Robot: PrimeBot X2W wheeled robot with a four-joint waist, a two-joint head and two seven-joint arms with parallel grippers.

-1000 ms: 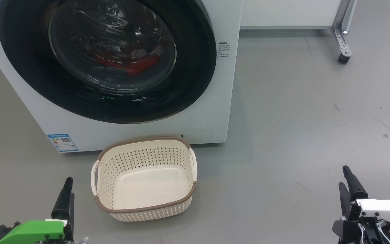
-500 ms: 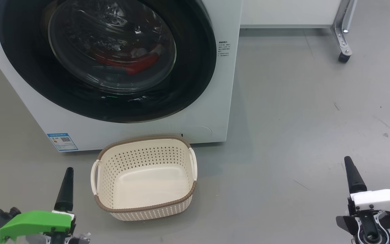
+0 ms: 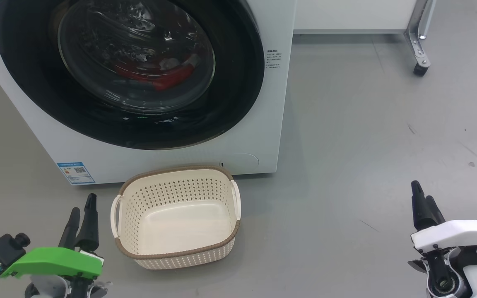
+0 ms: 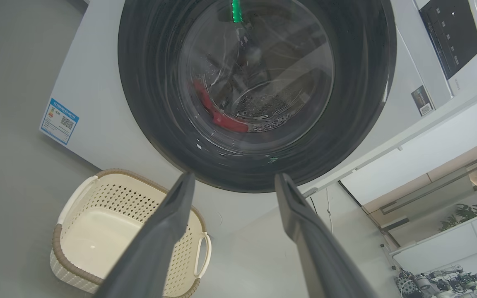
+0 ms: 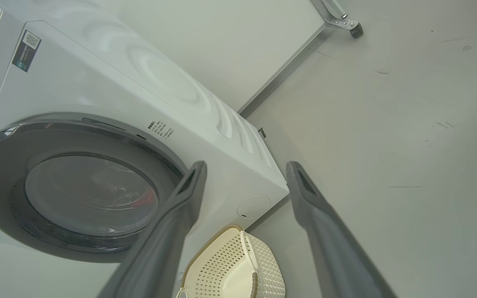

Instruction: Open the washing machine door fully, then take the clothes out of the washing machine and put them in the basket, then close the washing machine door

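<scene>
The washing machine (image 3: 263,124) fills the upper left of the head view. The washing machine door (image 3: 238,82) is closed flat against its front. Behind the glass lie the red clothes (image 3: 155,78), also seen as clothes (image 4: 218,118) in the left wrist view. The cream basket (image 3: 176,176) stands empty on the floor just in front of the machine. My left gripper (image 3: 83,206) is open, low and just left of the basket, and my left gripper (image 4: 234,179) points at the door's lower rim. My right gripper (image 3: 422,192) is open, far right over bare floor.
A blue sticker (image 3: 75,172) marks the machine's lower left corner. A metal leg with a castor (image 3: 419,62) stands at the back right under a white unit. Grey floor (image 3: 367,145) stretches open to the right of the machine and basket.
Both grippers have risen up the head view toward the machine. The left gripper has turned so both its fingers show. Door, clothes and basket have not moved.
</scene>
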